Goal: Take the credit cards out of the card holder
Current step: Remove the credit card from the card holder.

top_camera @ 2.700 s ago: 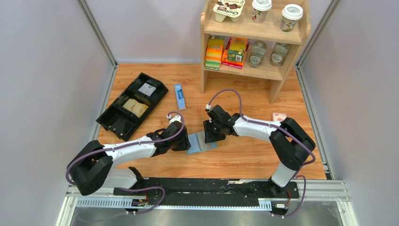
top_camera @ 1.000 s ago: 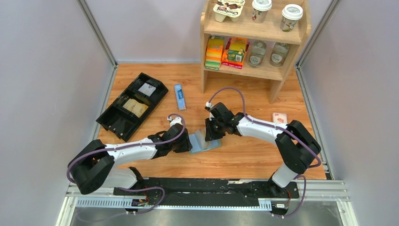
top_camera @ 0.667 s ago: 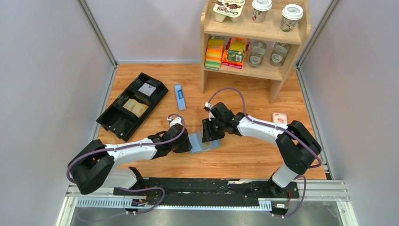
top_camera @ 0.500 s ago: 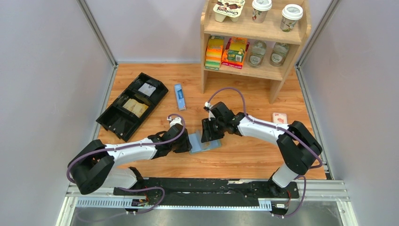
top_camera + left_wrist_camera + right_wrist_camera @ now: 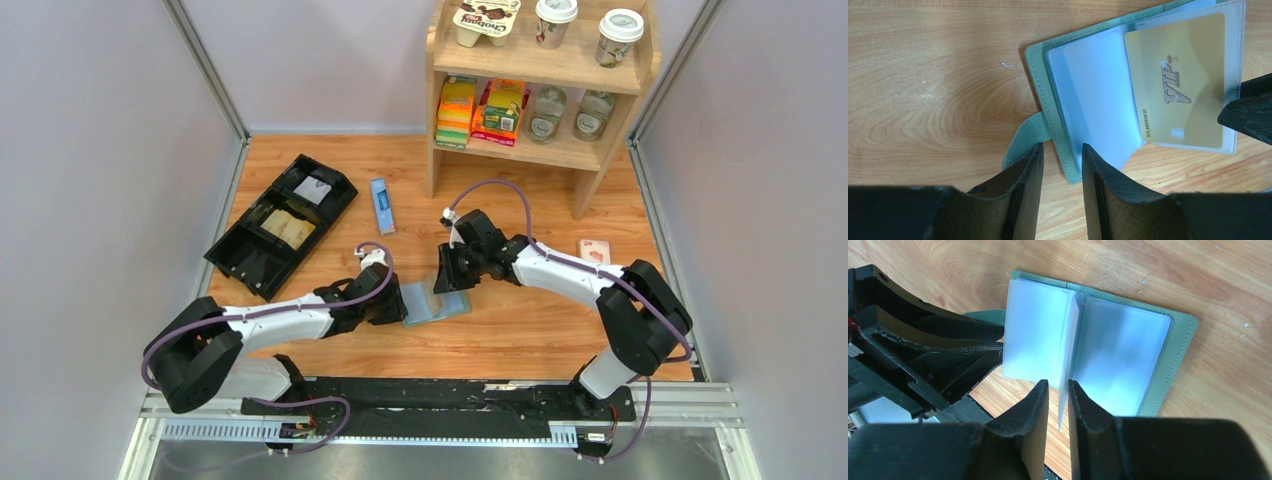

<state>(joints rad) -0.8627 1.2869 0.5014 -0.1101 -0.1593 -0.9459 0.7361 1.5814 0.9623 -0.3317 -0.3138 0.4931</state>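
The card holder [image 5: 430, 303] lies open on the wood, sage green outside with pale blue pocket pages [image 5: 1098, 95]. One page stands up with a gold credit card [image 5: 1178, 80] marked VIP inside it. My right gripper [image 5: 1059, 385] is closed narrowly on that upright page's edge [image 5: 1068, 340], above the holder's right half [image 5: 453, 273]. My left gripper [image 5: 1062, 152] stands open at the holder's left corner. One of its fingertips is over the green strap tab [image 5: 1023, 140] and the other is over the flat pages. No other credit cards show.
A black compartmented tray [image 5: 300, 170] lies at the back left with a narrow blue box [image 5: 381, 204] beside it. A wooden shelf [image 5: 590, 70] with cups and packets stands at the back right. A small pink pack [image 5: 593, 250] lies by my right arm.
My right gripper opened, then closed again on the page and drew straight up, raising it. My left gripper has not moved.
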